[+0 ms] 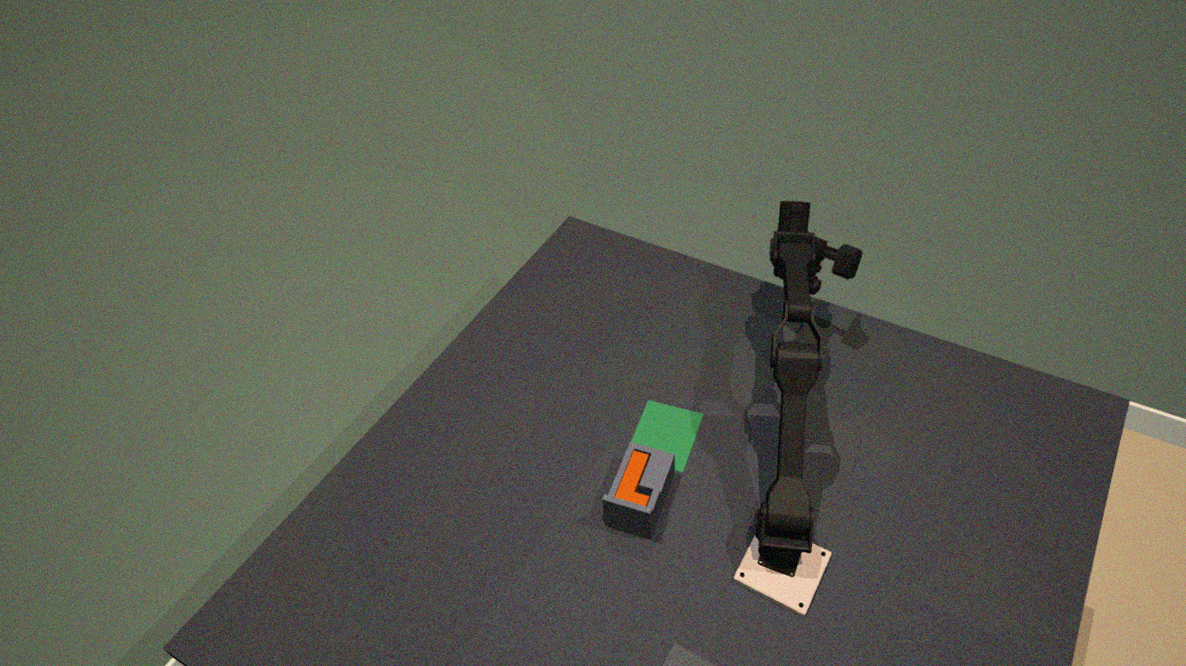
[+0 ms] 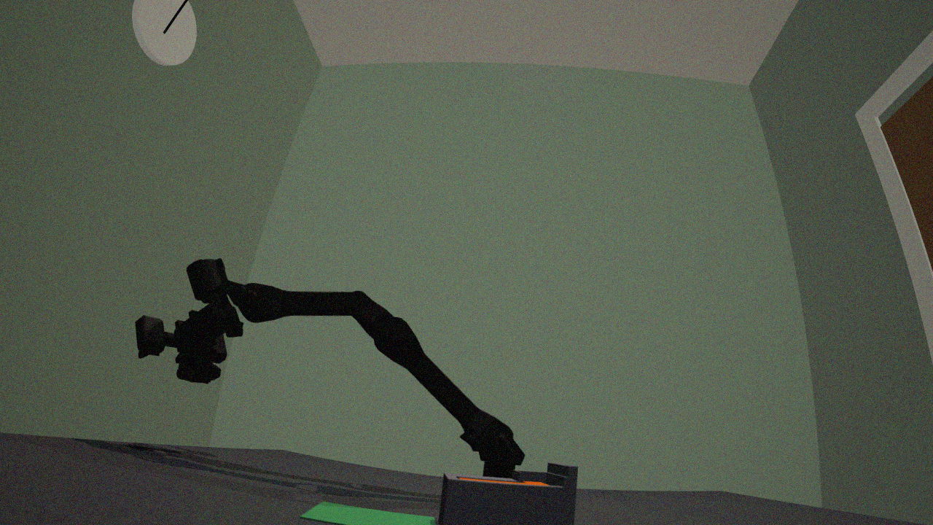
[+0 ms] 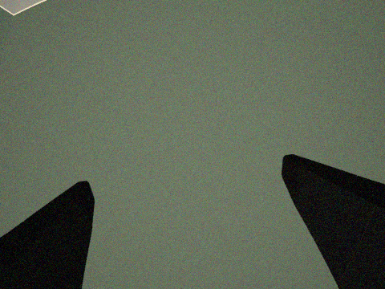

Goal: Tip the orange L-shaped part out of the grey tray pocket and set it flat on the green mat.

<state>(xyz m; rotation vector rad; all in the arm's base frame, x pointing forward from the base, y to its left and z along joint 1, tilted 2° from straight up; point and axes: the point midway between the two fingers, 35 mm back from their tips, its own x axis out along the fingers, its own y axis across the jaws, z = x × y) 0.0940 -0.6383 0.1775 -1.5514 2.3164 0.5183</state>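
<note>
The orange L-shaped part lies in its pocket in the grey tray, its top about level with the tray top. In the top view its foot is at the tray's near end and its long bar runs toward the green mat. The mat lies flat against the tray's far end with nothing on it. My gripper is open and empty, its two black fingertips wide apart. It is high above the table, far beyond the tray and mat; the top and exterior views do not show its fingers clearly.
The dark table carries the tray and the arm's pale base plate, which stands to the right of the tray in the top view. The tray has a raised wall at its foot end. The arm stretches toward the table's far edge.
</note>
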